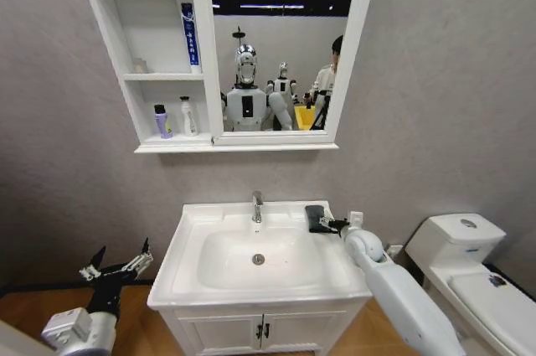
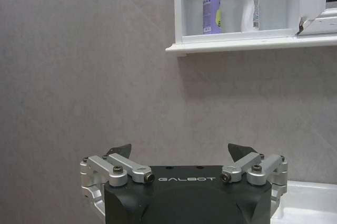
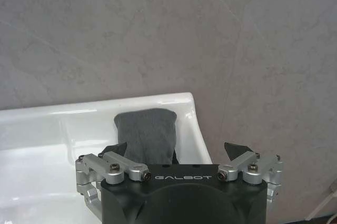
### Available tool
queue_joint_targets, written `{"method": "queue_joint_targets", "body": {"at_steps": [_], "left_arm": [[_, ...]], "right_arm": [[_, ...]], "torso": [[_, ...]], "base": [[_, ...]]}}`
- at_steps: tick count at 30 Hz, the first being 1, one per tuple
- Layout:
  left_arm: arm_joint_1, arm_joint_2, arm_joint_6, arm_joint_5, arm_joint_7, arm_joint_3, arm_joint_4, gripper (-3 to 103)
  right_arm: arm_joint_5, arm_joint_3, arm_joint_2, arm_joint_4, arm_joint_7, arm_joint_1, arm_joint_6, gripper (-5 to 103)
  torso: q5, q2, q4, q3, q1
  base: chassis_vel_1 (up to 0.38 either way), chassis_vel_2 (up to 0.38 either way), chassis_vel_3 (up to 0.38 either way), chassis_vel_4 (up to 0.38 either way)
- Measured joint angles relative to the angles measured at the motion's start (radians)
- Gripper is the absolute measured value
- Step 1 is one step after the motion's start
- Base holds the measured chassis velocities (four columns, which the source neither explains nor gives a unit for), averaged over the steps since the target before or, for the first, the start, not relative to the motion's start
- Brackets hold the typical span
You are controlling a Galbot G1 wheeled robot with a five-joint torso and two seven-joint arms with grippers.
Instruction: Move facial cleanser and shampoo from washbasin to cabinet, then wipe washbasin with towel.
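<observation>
The right hand is hovering with fingers spread just short of the towel, which is lying folded on the washbasin rim's back right corner. The towel is looking soft, light and limp, so pinching its near folded edge should hold best. The left hand is waiting spread beside the basin; two bottles are standing in the cabinet.

You have open room over the washbasin bowl; the tap blocks the rear rim, the toilet crowds its right.
</observation>
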Motion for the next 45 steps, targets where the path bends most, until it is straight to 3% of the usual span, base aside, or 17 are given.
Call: {"method": "queue_joint_targets", "body": {"at_steps": [6, 16, 45], "left_arm": [[0.0, 0.0, 0.0, 0.0, 0.0, 0.0, 0.0, 100], [0.0, 0.0, 0.0, 0.0, 0.0, 0.0, 0.0, 100], [0.0, 0.0, 0.0, 0.0, 0.0, 0.0, 0.0, 100]], "right_arm": [[0.138, -0.097, 0.025, -0.115, 0.046, 0.148, -0.07, 97], [0.177, -0.159, 0.004, -0.149, 0.063, 0.183, -0.096, 100], [-0.019, -0.186, 0.053, -0.337, -0.111, 0.224, -0.081, 100]], "torso": [[0.0, 0.0, 0.0005, 0.0, 0.0], [0.0, 0.0, 0.0, 0.0, 0.0], [-0.0001, 0.0, 0.0003, 0.0, 0.0]], "base": [[0.0, 0.0, 0.0, 0.0], [0.0, 0.0, 0.0, 0.0], [0.0, 0.0, 0.0, 0.0]]}}
